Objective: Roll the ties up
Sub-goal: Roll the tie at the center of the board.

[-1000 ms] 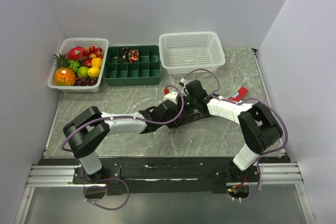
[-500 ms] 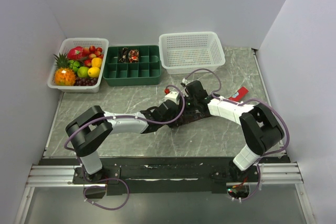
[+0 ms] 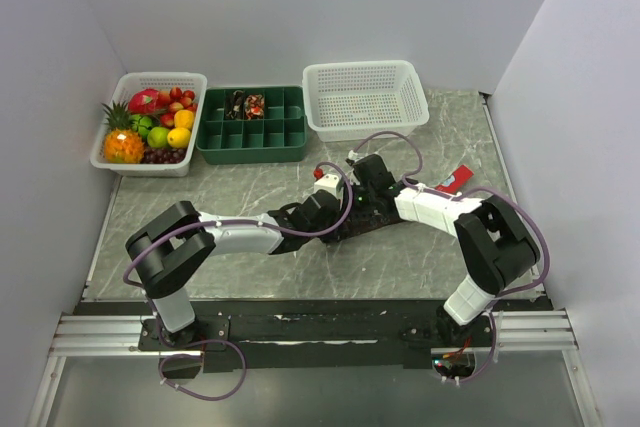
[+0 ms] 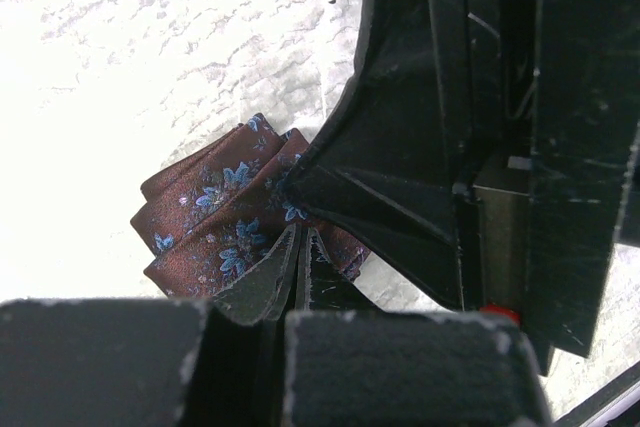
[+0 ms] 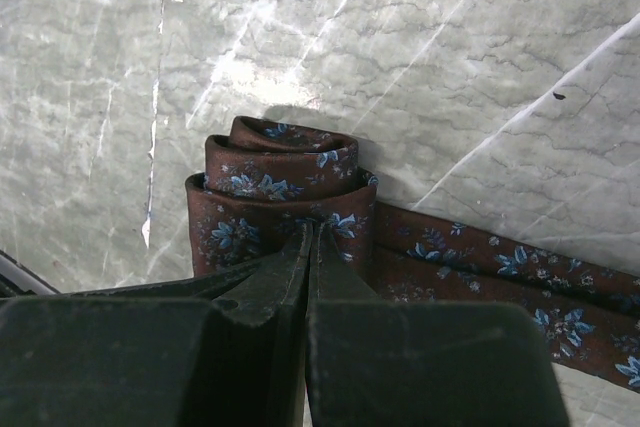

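Overhead view: the left arm (image 3: 240,237) reaches in from 8 o'clock and the right arm (image 3: 432,205) from 4 o'clock. Their wrists meet near the centre of the desk (image 3: 230,187), a touch toward 3 o'clock, directly over the tie (image 3: 372,219). The tie is mostly hidden under the wrists here and only a dark strip shows on the marble. Right wrist view: the tie (image 5: 280,192) is brown with small blue flowers. One end is wound into a roll of several layers lying on the desk, and the unrolled tail runs flat toward 4 o'clock. The right jaws are clenched, their tips pinching the roll's outer layer at its 6 o'clock edge, where the fabric puckers. Left wrist view: I see the same roll (image 4: 225,222) from the other side. The left jaws are clenched, their tips biting the fabric at the roll's 5 o'clock edge. The right arm's black fingers come in from 3 o'clock and touch the roll. Back of the desk: a fruit basket (image 3: 148,162) sits at 10 o'clock. A green divided tray (image 3: 252,147) sits at 11 o'clock, holding two other ties (image 3: 247,104) in its back row. A white basket (image 3: 365,122) sits at 1 o'clock. A small red bar (image 3: 458,179) lies at 3 o'clock.
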### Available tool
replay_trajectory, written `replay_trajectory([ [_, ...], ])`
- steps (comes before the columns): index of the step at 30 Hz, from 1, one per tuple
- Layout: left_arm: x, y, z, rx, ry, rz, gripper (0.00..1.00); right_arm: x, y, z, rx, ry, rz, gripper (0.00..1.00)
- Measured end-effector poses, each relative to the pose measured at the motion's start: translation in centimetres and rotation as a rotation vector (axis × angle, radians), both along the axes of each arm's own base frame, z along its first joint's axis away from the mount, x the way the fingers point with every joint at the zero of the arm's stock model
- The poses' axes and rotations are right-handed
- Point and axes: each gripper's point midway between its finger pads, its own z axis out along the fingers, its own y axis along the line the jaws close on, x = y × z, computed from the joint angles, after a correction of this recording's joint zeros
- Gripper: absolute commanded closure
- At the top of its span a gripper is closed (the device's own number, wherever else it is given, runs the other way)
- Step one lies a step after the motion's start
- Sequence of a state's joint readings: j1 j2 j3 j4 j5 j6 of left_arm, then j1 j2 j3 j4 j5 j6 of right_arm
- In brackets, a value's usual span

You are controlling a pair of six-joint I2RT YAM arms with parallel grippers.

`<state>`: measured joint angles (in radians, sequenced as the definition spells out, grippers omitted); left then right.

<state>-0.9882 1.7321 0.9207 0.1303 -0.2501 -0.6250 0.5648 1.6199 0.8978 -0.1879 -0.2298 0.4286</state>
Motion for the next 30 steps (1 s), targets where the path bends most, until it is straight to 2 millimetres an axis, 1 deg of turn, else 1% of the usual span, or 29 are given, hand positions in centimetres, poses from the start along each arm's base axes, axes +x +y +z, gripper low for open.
replay_trajectory([
  [4, 0.1, 0.1, 0.0, 0.001, 0.002, 0.011, 0.98, 0.0, 0.0, -0.1, 0.000, 0.001, -0.001, 1.00],
  [7, 0.1, 0.2, 0.0, 0.003, 0.005, 0.021, 0.94, 0.0, 0.1, -0.1, 0.002, 0.004, -0.003, 1.00],
  [8, 0.1, 0.3, 0.1, 0.004, 0.005, 0.026, 0.87, 0.0, 0.1, -0.1, 0.003, 0.005, -0.005, 1.00],
  [10, 0.2, 0.4, 0.2, 0.007, 0.005, 0.034, 0.80, 0.0, 0.2, -0.1, 0.006, 0.007, -0.005, 1.00],
  [11, 0.2, 0.6, 0.3, 0.008, 0.006, 0.039, 0.73, 0.0, 0.2, -0.1, 0.008, 0.007, -0.006, 1.00],
  [13, 0.2, 0.9, 0.6, 0.006, 0.009, 0.050, 0.68, -0.1, 0.4, -0.1, 0.011, 0.008, -0.006, 1.00],
  [15, 0.2, 1.4, 1.2, -0.004, 0.015, 0.064, 0.61, -0.2, 0.5, -0.1, 0.011, 0.007, -0.004, 1.00],
  [16, 0.2, 1.8, 1.5, -0.007, 0.017, 0.072, 0.56, -0.2, 0.5, -0.1, 0.010, 0.007, -0.006, 1.00],
  [17, 0.3, 2.2, 1.9, -0.018, 0.021, 0.084, 0.48, -0.2, 0.5, -0.1, 0.010, 0.007, -0.006, 1.00],
  [19, 0.5, 3.6, 2.6, -0.041, 0.028, 0.121, 0.39, -0.2, 0.5, -0.1, 0.009, 0.007, -0.007, 1.00],
  [20, 0.5, 4.2, 2.8, -0.057, 0.035, 0.139, 0.31, -0.2, 0.5, -0.1, 0.008, 0.006, -0.007, 1.00],
  [23, 0.2, 6.2, 3.2, -0.108, 0.066, 0.198, 0.27, -0.2, 0.5, -0.1, 0.009, 0.005, -0.009, 1.00],
  [25, -0.3, 7.2, 2.8, -0.147, 0.105, 0.231, 0.25, -0.2, 0.5, -0.2, 0.009, 0.005, -0.010, 1.00],
  [27, -1.0, 7.6, 2.0, -0.186, 0.142, 0.244, 0.25, -0.2, 0.5, -0.3, 0.009, 0.003, -0.011, 1.00],
  [30, -2.5, 8.1, -0.1, -0.239, 0.225, 0.259, 0.24, -0.2, 0.5, -0.4, 0.011, -0.001, -0.013, 1.00],
])
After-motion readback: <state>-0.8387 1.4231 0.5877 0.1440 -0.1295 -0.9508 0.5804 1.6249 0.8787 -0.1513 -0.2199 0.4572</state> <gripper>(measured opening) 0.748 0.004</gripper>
